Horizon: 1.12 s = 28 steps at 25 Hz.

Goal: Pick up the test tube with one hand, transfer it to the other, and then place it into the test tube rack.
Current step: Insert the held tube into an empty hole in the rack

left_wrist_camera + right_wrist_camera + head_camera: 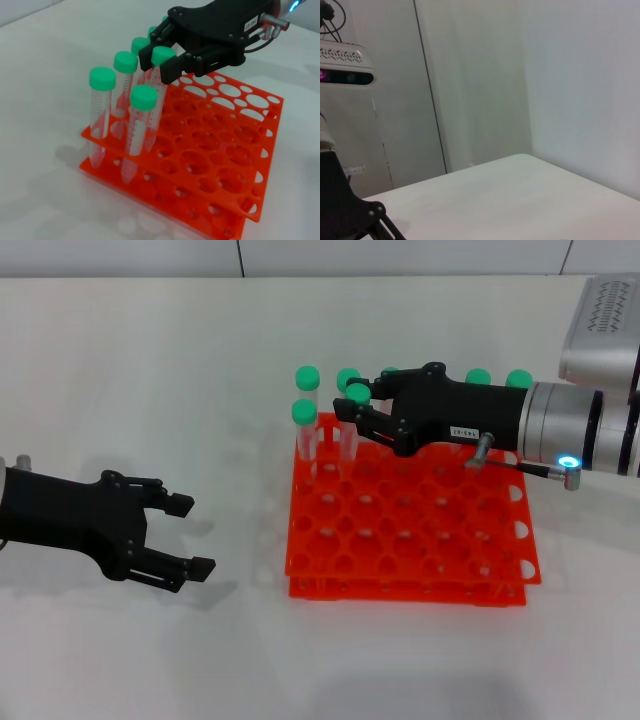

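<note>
The right gripper (350,412) reaches in over the far left part of the test tube rack (420,540), its fingers (170,67) clamped on the green cap of the test tube (352,425). The tube stands roughly upright with its lower end down in a hole of the rack's top tier, in the second row from the far edge, just beside the other capped tubes (100,110). In the left wrist view the 2 black fingertips pinch the cap from either side, and the white label on the gripper body (print too small to read) shows above them.

The left gripper (190,535) hovers low over the white table (150,360), well apart from the rack on its left side, with its fingers spread and nothing between them.

More green-capped tubes stand along the rack's far edge and left corner; the rest of its round holes hold nothing.
</note>
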Motion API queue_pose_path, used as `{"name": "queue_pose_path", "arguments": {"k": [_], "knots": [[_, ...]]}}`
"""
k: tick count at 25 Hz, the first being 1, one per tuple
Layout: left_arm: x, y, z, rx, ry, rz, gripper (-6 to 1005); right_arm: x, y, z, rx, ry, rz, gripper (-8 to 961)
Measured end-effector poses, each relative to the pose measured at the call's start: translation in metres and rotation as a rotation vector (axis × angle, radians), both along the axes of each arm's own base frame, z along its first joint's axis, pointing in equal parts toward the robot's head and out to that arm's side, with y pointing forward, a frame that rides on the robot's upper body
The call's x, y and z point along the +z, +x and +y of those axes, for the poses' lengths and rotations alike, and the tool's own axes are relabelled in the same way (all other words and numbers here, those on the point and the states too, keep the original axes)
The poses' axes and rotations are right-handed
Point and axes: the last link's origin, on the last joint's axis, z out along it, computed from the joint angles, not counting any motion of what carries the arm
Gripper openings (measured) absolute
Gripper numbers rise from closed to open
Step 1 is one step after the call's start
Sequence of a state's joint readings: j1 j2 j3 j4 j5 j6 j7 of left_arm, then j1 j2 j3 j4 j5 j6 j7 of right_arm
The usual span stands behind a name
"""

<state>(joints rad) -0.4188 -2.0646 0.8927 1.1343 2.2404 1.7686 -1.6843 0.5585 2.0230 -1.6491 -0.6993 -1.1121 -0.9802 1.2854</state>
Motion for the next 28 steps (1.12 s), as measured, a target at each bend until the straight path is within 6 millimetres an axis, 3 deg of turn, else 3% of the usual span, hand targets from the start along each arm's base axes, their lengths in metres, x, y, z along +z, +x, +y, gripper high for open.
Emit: {"name": "queue_pose_path", "arguments": {"k": [28], "knots": [[-0.0008, 0.0009, 0.0016, -0.002, -0.003, 0.004, 888, -0.0018, 0.0041, -0.0006, -0.016, -0.003, -0.004, 265]]}}
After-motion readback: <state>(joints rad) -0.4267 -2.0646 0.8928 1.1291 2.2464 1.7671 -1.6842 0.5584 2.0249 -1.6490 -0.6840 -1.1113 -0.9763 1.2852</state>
